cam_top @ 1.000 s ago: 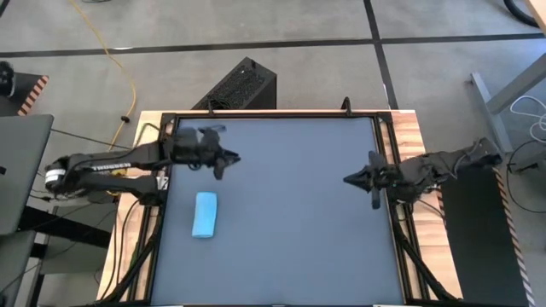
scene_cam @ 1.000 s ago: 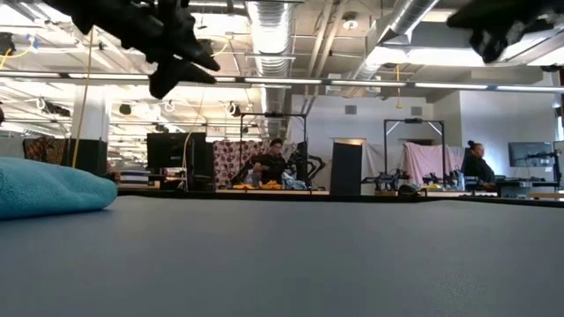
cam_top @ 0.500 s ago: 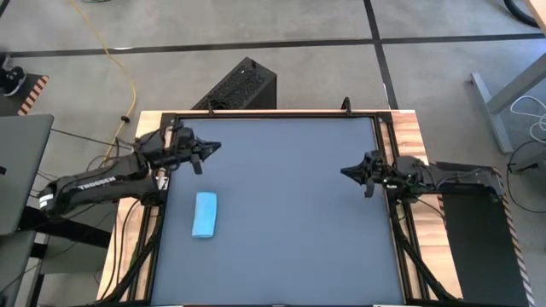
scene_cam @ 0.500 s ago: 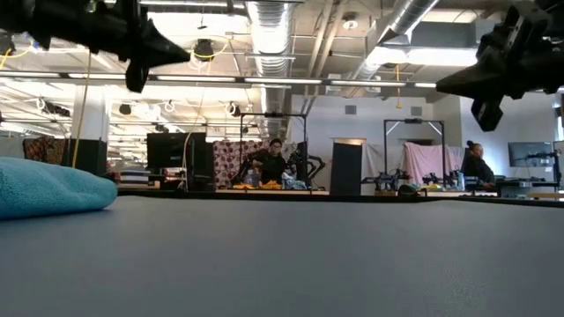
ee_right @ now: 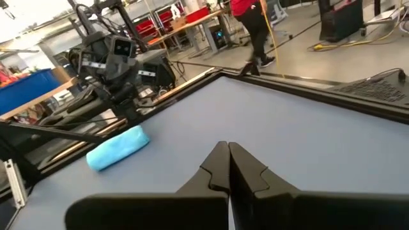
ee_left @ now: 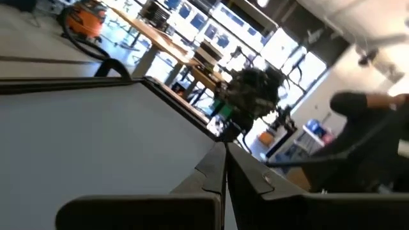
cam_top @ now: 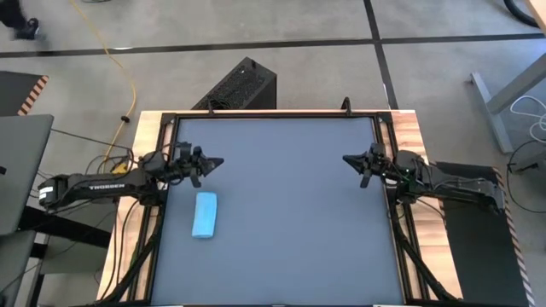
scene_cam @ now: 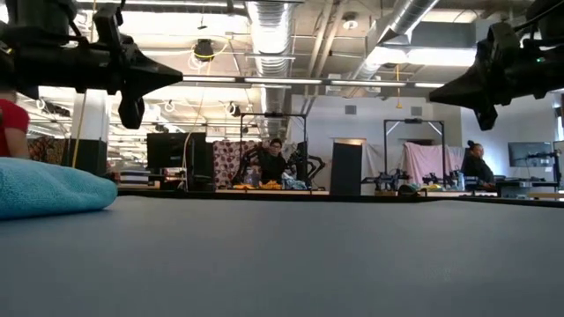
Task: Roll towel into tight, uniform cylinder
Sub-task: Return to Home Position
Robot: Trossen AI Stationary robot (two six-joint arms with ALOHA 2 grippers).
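The towel lies as a short light-blue cylinder (cam_top: 204,215) on the dark grey tabletop (cam_top: 281,213), near the left edge. Its long side rests on the table; it also shows in the low view (scene_cam: 48,187) and the right wrist view (ee_right: 118,147). My left gripper (cam_top: 215,161) hovers shut above the table's left edge, just far of the roll, pointing level toward the right. My right gripper (cam_top: 348,160) hovers shut at the right edge, pointing level toward the left. Both sets of fingers are closed on nothing (ee_left: 225,160) (ee_right: 228,156).
The table's black frame rail (cam_top: 273,114) runs around the top. A black box (cam_top: 243,85) stands on the floor beyond the far edge, and a laptop (cam_top: 21,170) sits off the left side. People show in the room beyond (scene_cam: 273,163), one in red (scene_cam: 11,128).
My left gripper has drawn back toward the table's left edge, tipped up to level and shut its fingers. My right gripper has moved toward the far edge and come down to about the same height. The rolled towel has stayed where it was.
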